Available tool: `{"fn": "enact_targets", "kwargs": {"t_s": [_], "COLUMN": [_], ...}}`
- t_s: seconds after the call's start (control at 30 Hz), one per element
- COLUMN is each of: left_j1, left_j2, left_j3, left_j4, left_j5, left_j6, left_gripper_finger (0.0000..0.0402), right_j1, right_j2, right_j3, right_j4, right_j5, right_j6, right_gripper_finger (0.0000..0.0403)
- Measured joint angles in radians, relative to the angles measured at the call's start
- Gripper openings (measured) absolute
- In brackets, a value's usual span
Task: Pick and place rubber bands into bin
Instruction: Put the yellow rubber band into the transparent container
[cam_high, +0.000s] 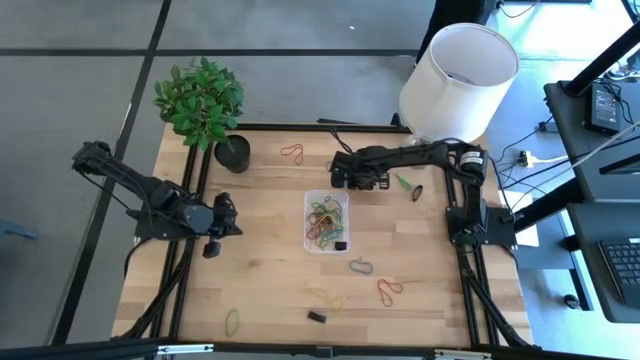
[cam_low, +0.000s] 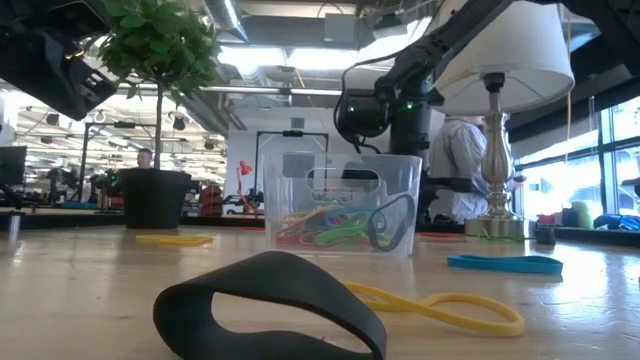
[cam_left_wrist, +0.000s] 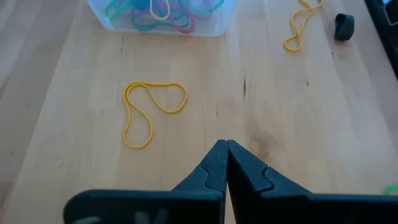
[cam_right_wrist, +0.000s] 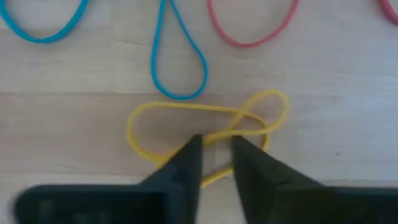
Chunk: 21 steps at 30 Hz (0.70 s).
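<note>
- The pale wooden slatted surface (cam_high: 260, 280) fills the middle of the high view and still carries a scatter of loose bands, so I judge the job partly done.
- The left gripper (cam_left_wrist: 227, 152) waits at centre left of the high view. Its fingers are pressed together and hold nothing.
- The right gripper (cam_right_wrist: 216, 152) sits at upper centre of the high view, just above the bin. Its fingers stand a narrow gap apart, with a strand of a twisted yellow rubber band (cam_right_wrist: 180, 106) between them. It does not look pinched yet.
- The small clear plastic rectangular bin (cam_high: 307, 215) stands at the centre of the surface.
- A tangle of red, green and yellow rubber bands (cam_high: 325, 218) already lies inside the bin.
- Left to collect in the upper part of the high view: a red loop (cam_high: 292, 152), a green loop (cam_high: 403, 182) and a dark loop (cam_high: 417, 193).
- Left to collect in the lower part: a grey-teal loop (cam_high: 360, 266), a red twisted loop (cam_high: 389, 289), a faint yellow loop (cam_high: 325, 297), a thick black band (cam_high: 317, 316) and a green loop (cam_high: 232, 321).
</note>
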Motion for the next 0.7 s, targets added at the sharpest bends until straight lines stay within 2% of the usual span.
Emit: {"fn": "enact_targets", "kwargs": {"t_s": [0.07, 0.13, 0.5, 0.7], "left_j1": [0.000, 0.000, 0.000, 0.000], "left_j2": [0.000, 0.000, -0.007, -0.008], "left_j3": [0.000, 0.000, 0.000, 0.000], "left_j4": [0.000, 0.000, 0.004, 0.009], "left_j5": [0.000, -0.001, -0.038, -0.050], "left_j6": [0.000, -0.001, -0.003, 0.005], "left_gripper_finger": [0.0003, 0.0002, 0.0002, 0.0002], "right_j1": [0.001, 0.004, 0.060, 0.107], "right_j2": [-0.007, -0.017, -0.209, -0.279], "right_j3": [-0.001, -0.002, -0.004, 0.061], "right_j4": [0.009, 0.015, -0.007, -0.056], "right_j5": [0.008, 0.024, 0.228, 0.309], "right_j6": [-0.002, -0.011, -0.045, -0.071], "right_gripper_finger": [0.0030, 0.0010, 0.0002, 0.0002]}}
